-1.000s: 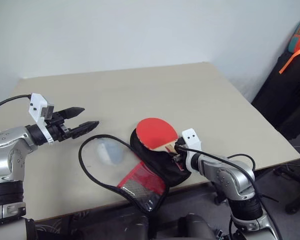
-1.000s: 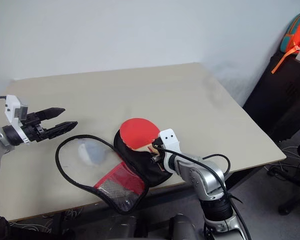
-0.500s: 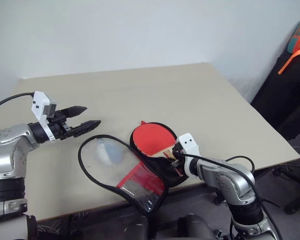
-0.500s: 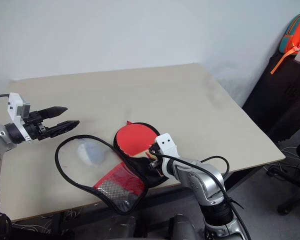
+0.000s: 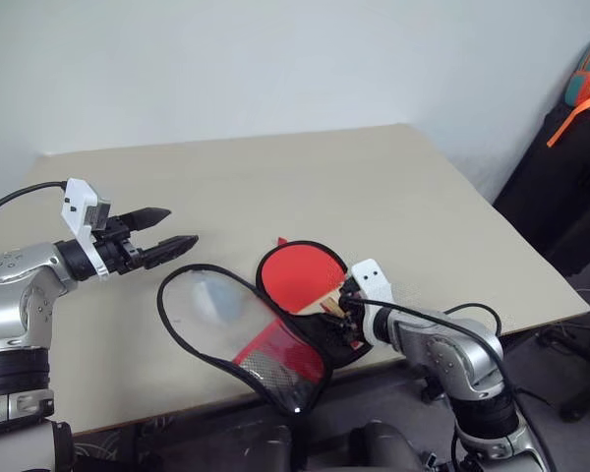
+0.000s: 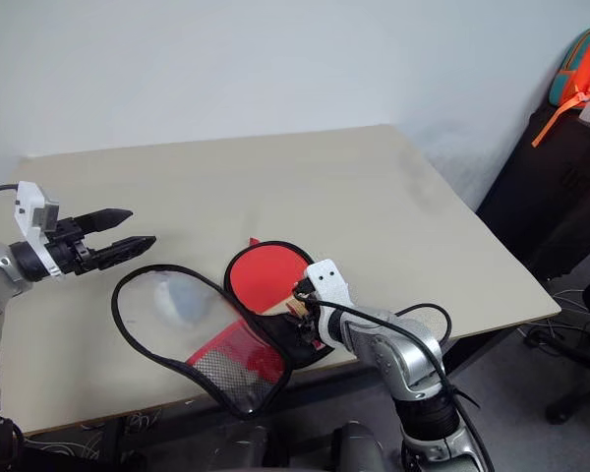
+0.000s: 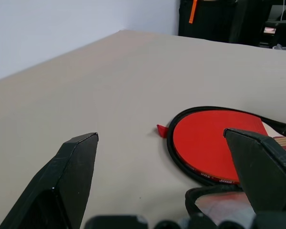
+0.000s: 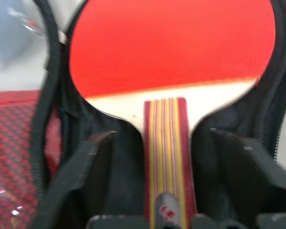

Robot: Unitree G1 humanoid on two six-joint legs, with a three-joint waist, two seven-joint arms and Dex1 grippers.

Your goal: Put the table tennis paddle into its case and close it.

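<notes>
Red rubber blade: one table tennis paddle (image 5: 297,276), now lying deeper in the case (image 5: 275,339) than a second ago, black edging ringing the blade.
Handle: striped red and yellow, between the right gripper (image 8: 169,143) fingers, untouched.
Right gripper: spread wide, holding nothing; a second ago it was clamped on the handle.
Left gripper (image 5: 167,228): parted wide, empty, unmoved above the table (image 5: 374,197), apart from the case.
Case flap: one, folded open to the left, clear panel and red mesh showing.
Hard to make out: the handle's end in the head views, hidden behind the right wrist.
Count: one paddle, one case, two grippers.
</notes>
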